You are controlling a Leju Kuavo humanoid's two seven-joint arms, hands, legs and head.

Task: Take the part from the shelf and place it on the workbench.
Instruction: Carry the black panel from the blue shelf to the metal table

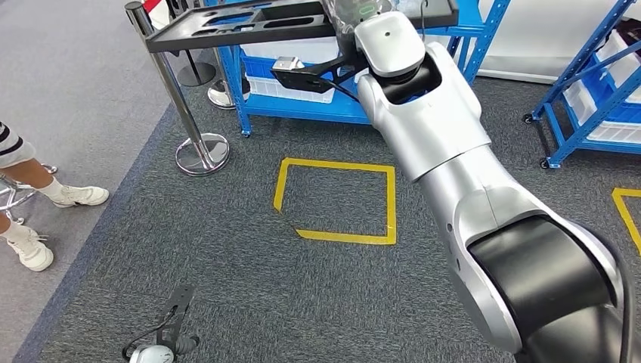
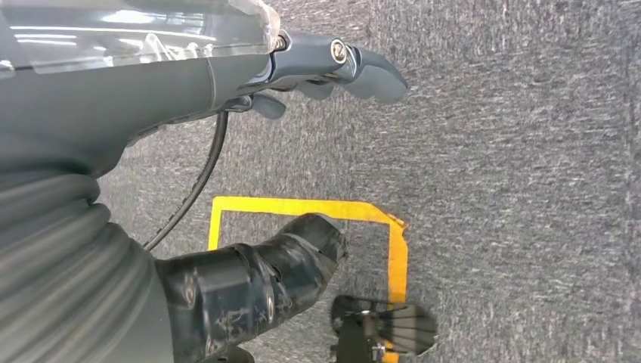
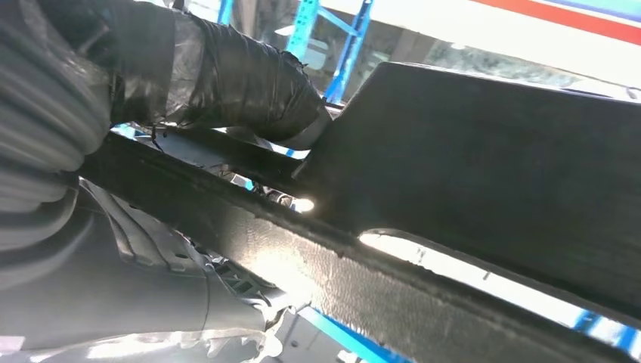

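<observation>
The part is a long flat black panel (image 1: 242, 23) with several cutouts, held level in front of the blue shelf (image 1: 302, 110) at the top of the head view. My right arm reaches up to it, and my right hand (image 1: 349, 15) grips its right portion. Up close, the taped thumb (image 3: 234, 76) presses on one face of the panel (image 3: 484, 159), with the rest of the hand on the other side. My left hand (image 2: 302, 151) hangs low over the grey carpet, its fingers (image 2: 355, 64) and thumb (image 2: 287, 261) apart and holding nothing; it also shows at the bottom left of the head view (image 1: 155, 352).
A chrome stanchion post (image 1: 185, 113) stands just left of the shelf, under the panel's left end. A yellow tape square (image 1: 340, 200) marks the carpet in front. Another blue rack (image 1: 597, 83) stands at the right. A person's legs (image 1: 30, 189) are at the left edge.
</observation>
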